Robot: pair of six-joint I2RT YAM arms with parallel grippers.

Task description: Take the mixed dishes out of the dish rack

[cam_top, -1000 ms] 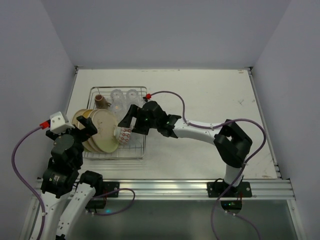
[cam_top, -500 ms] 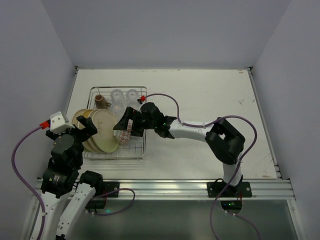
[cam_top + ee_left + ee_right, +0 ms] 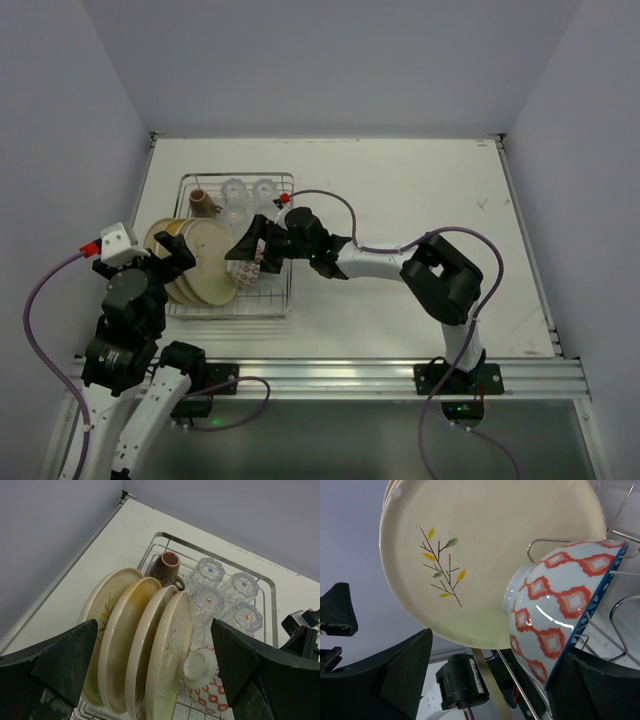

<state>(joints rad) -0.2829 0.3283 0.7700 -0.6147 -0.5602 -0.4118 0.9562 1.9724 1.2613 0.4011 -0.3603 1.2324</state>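
Note:
The dish rack (image 3: 238, 177) stands at the table's left, a silver wire basket. Several cream plates (image 3: 195, 262) stand on edge in it, with a brown mug (image 3: 203, 203) and clear glasses (image 3: 248, 195) behind. A small bowl (image 3: 248, 268), white with red diamonds and a blue rim, leans against the nearest plate (image 3: 485, 545). My right gripper (image 3: 256, 250) is open around the bowl (image 3: 560, 610): one finger sits by its rim, the other stands well off. My left gripper (image 3: 150, 665) hovers open above the plates (image 3: 145, 640), touching nothing.
The rack's wire prongs (image 3: 620, 515) run close beside the bowl. White walls close off the table's back and sides. In the left wrist view, the right gripper's black body (image 3: 305, 635) shows at the rack's right edge.
The right arm has reached further left into the rack, and its jaws have narrowed a little around the bowl. The left arm has not moved.

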